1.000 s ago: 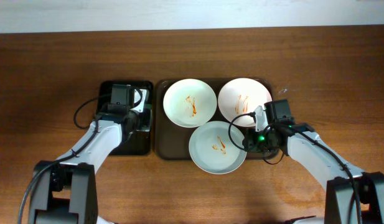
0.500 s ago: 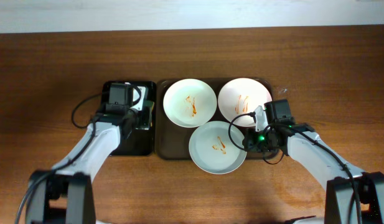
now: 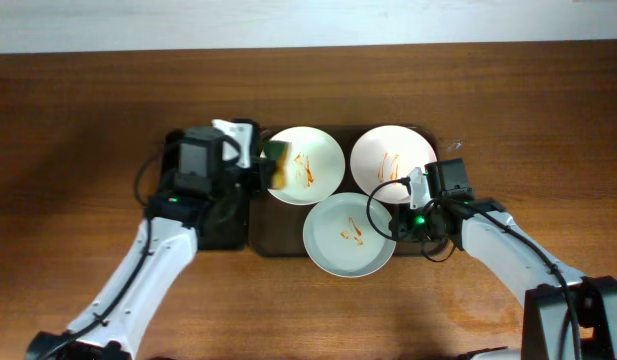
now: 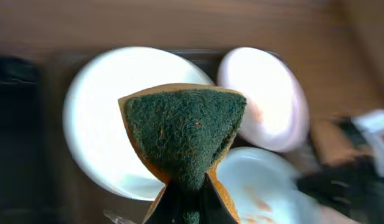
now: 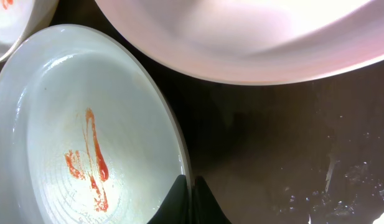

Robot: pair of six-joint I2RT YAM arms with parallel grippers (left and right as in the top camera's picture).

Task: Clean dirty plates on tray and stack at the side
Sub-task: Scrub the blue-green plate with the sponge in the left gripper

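Observation:
Three plates with orange-brown streaks lie on the dark brown tray (image 3: 258,232): a white one at back left (image 3: 313,170), a white one at back right (image 3: 386,160), and a pale grey-green one in front (image 3: 343,240), also in the right wrist view (image 5: 61,118). My left gripper (image 3: 260,166) is shut on a green-and-orange sponge (image 4: 182,134) and holds it over the back-left plate's left edge (image 4: 95,118). My right gripper (image 5: 190,194) is shut on the front plate's right rim.
A smaller black tray (image 3: 210,225) sits left of the brown tray, under my left arm. Bare wooden table (image 3: 548,120) surrounds both trays. The right arm's cables lie over the brown tray's right end.
My left gripper has risen from the black tray with the sponge and moved right, over the back-left plate's edge. The right arm has not moved.

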